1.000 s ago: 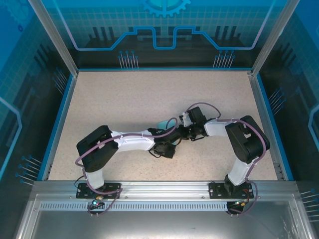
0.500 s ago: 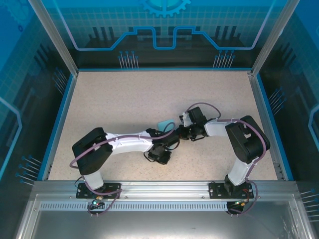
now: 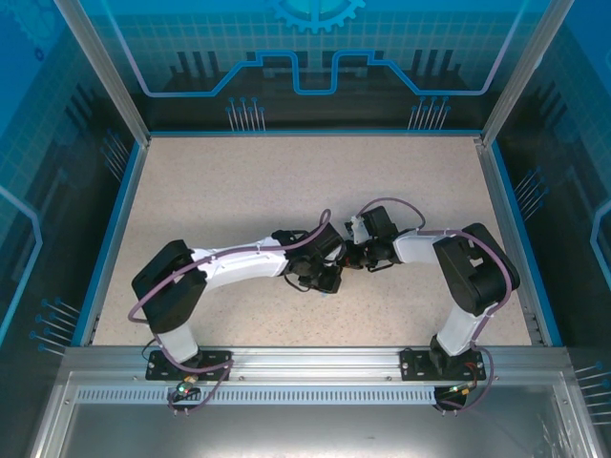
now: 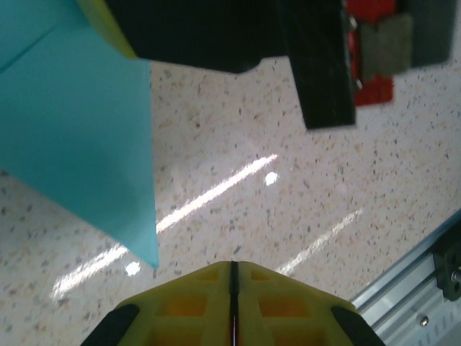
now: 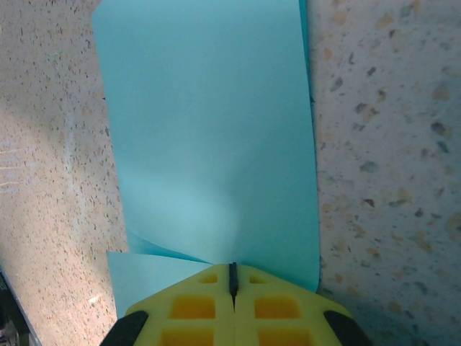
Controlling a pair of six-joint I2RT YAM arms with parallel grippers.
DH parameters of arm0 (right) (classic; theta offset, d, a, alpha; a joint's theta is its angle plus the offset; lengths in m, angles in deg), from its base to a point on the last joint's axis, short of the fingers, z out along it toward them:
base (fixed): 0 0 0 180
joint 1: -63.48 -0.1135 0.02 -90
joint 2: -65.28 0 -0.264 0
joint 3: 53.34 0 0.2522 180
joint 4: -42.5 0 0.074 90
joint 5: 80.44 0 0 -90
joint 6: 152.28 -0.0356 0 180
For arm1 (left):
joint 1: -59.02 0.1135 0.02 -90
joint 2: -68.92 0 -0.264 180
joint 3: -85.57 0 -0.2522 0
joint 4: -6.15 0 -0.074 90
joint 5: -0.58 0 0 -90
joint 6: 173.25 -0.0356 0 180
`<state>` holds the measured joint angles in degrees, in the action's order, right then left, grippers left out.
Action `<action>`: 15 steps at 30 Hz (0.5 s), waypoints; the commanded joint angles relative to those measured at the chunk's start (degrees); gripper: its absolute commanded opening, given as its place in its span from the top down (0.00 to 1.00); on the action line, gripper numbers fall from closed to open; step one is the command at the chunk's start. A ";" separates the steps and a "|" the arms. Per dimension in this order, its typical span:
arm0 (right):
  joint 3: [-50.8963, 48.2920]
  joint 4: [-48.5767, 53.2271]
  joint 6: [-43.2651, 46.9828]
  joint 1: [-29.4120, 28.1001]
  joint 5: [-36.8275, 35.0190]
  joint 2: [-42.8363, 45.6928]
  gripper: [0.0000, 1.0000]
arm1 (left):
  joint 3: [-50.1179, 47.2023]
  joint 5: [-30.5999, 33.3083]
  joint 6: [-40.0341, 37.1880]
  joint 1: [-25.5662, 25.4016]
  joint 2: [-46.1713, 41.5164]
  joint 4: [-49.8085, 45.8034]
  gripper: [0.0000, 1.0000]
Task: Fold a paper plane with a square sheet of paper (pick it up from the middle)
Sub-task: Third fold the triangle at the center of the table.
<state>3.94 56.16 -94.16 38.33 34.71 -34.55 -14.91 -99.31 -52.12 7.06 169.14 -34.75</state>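
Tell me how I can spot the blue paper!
Look at the speckled beige table, in the middle where the left arm and the right arm meet. There the right pincer pinches the paper: thin, folded and light blue, nothing like the bulky arms.

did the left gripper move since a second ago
Yes: the left gripper has shifted away from the near aluminium rail, toward the right gripper.

Left arm (image 3: 239,267) extends rightward over the speckled table (image 3: 248,181); right arm (image 3: 425,246) extends leftward; left gripper (image 3: 329,271) and right gripper (image 3: 353,258) sit close together near the table's centre, jaw positions indiscernible from above; purple cables (image 3: 387,201) loop over both arms; blue panels (image 3: 315,57) enclose rear and sides.
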 commanded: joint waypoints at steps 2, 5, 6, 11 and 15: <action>-2.70 9.06 0.37 1.37 -3.55 -2.03 1.00 | -2.96 -0.92 -0.57 1.24 2.72 5.42 0.92; -2.66 9.15 0.41 1.50 -3.48 -1.85 1.00 | -4.06 -0.21 -1.15 1.49 4.26 5.24 0.92; -2.63 9.13 0.37 1.62 -3.40 -1.85 1.00 | -4.55 0.15 -1.21 1.59 4.53 5.25 0.93; -2.65 9.33 0.41 1.77 -3.29 -1.94 1.00 | -6.42 1.36 -1.43 2.48 5.04 5.03 0.93; -2.62 10.13 0.87 2.02 -3.83 -1.51 1.00 | -6.59 3.08 -2.02 2.48 5.85 3.18 0.93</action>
<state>3.94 56.78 -94.16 38.81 35.52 -34.55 -20.03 -99.09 -52.36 9.00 173.56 -29.50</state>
